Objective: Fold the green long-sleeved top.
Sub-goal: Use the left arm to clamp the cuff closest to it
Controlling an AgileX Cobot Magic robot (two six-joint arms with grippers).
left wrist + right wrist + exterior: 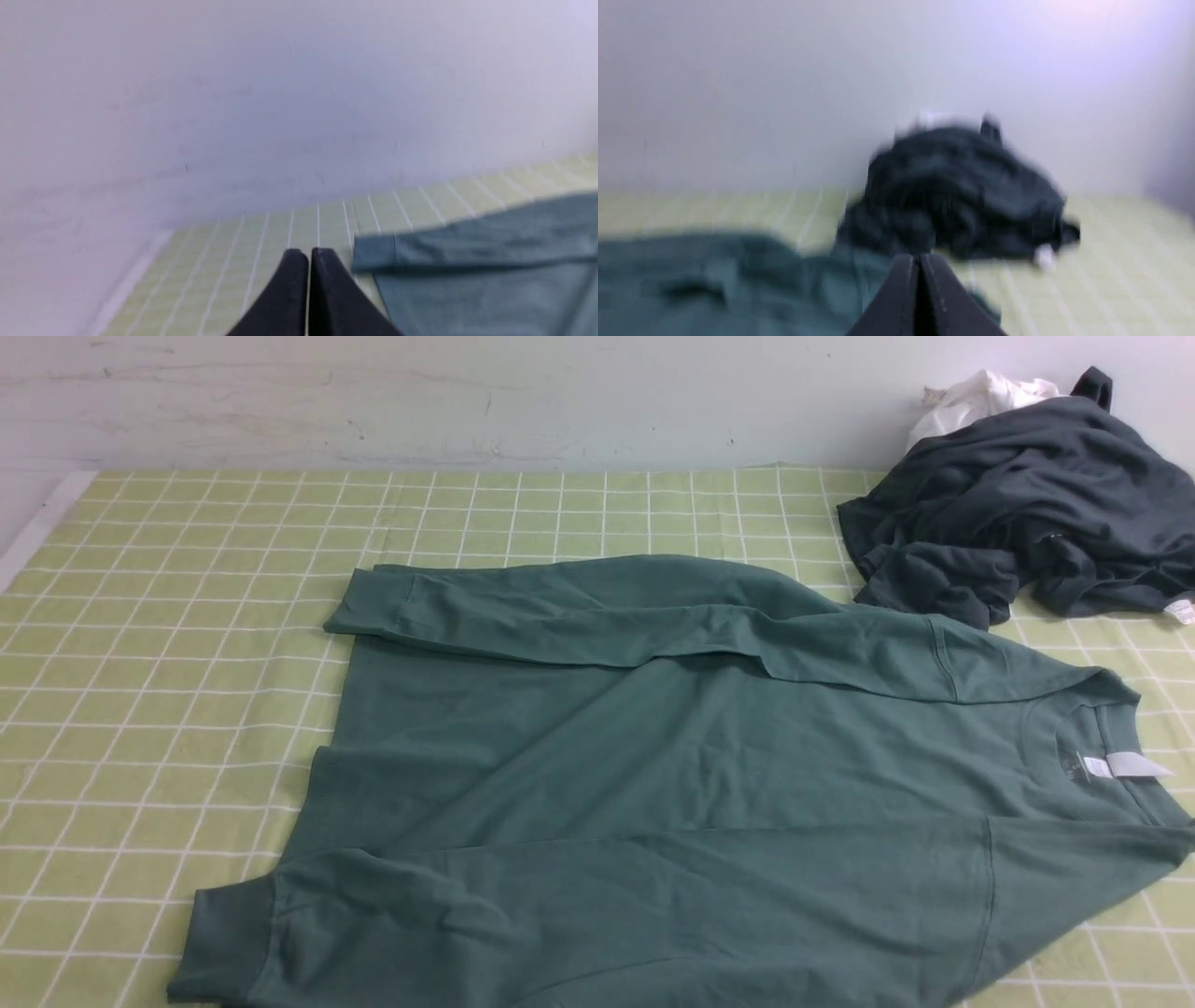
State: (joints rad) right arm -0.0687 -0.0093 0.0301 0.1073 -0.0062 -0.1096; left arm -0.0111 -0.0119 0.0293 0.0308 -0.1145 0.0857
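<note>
The green long-sleeved top (653, 784) lies flat across the checked cloth, collar and white label to the right, hem to the left. Both sleeves are folded in over the body, one along the far edge with its cuff (369, 597) at the left, one along the near edge. Neither arm shows in the front view. In the left wrist view the left gripper (309, 254) is shut and empty, above the cloth next to the top's (490, 266) far sleeve cuff. The right gripper (919, 259) is shut and empty, above the top (714, 280), in a blurred picture.
A crumpled charcoal-grey garment (1027, 513) lies at the back right, with a small white cloth (976, 397) behind it against the wall. The yellow-green checked tablecloth (168, 644) covers the table. The table's pale left edge (37, 532) runs along the wall.
</note>
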